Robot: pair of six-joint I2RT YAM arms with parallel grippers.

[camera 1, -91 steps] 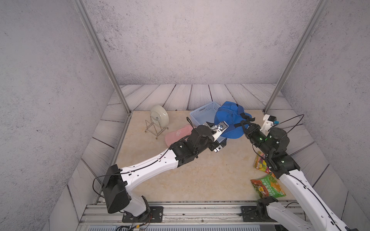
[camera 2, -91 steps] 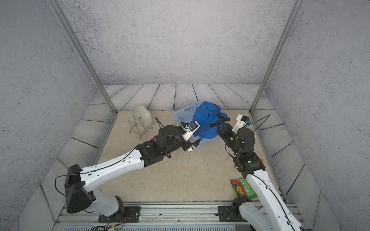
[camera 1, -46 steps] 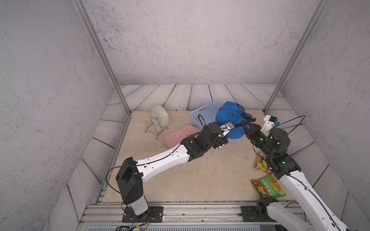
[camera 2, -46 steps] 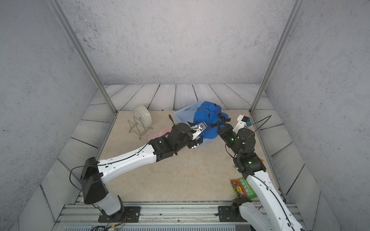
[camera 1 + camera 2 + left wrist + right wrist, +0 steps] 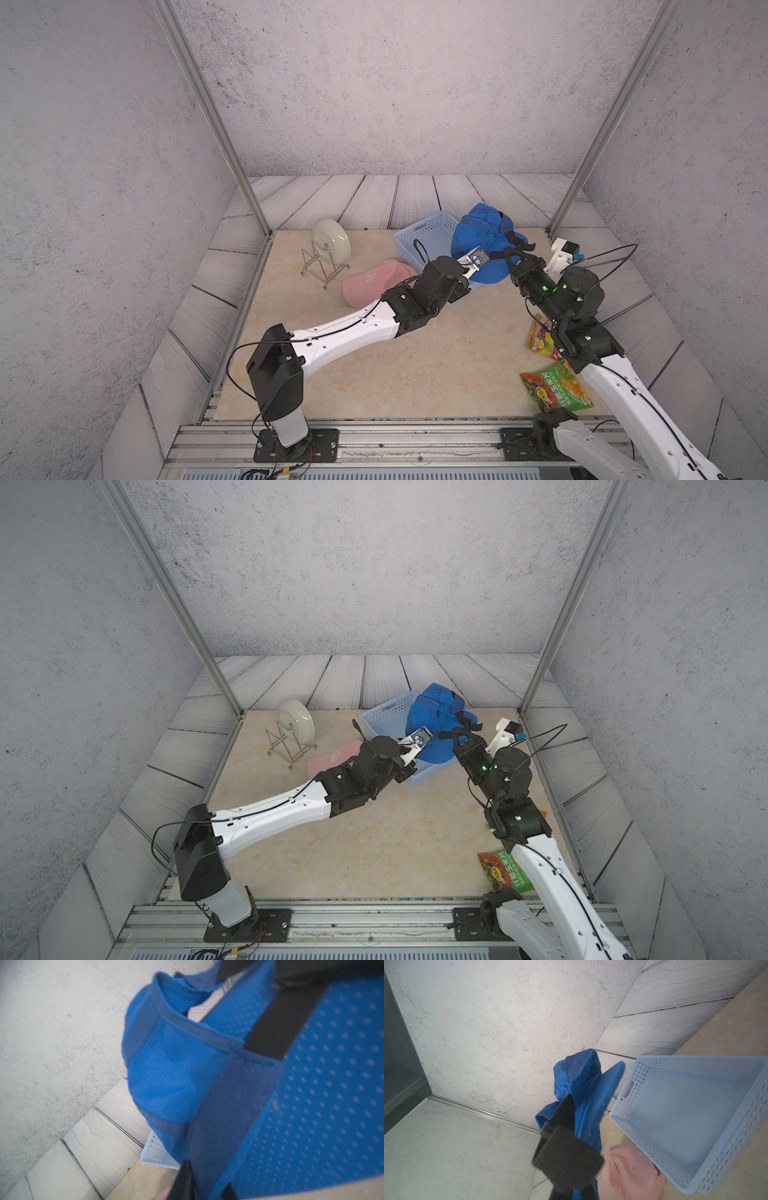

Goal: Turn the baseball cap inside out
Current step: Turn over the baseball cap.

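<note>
The blue mesh baseball cap (image 5: pixel 478 237) (image 5: pixel 432 723) hangs crumpled above the basket, held between my two grippers. My left gripper (image 5: pixel 482 269) (image 5: pixel 423 750) reaches in from the left and is shut on the cap's fabric; in the left wrist view the cap (image 5: pixel 176 1076) fills the frame and a darker blue panel runs between the jaws of the left gripper (image 5: pixel 207 1185). From the right, my right gripper (image 5: pixel 510 254) (image 5: pixel 458 735) is shut on the cap's edge. The right wrist view shows the cap (image 5: pixel 583 1076) pinched in the right gripper (image 5: pixel 578 1132).
A light blue perforated basket (image 5: pixel 424 232) (image 5: pixel 384 712) (image 5: pixel 654 1059) stands under the cap. A pink cap (image 5: pixel 374 282) (image 5: pixel 627 1167) lies beside it, under the left arm. A plate on a wire rack (image 5: pixel 331 245) stands at the back left. Snack bags (image 5: pixel 555 390) lie at the right.
My left arm has reached further right to the blue cap, and its gripper has gone from open to shut on the fabric. The right gripper has kept its hold.
</note>
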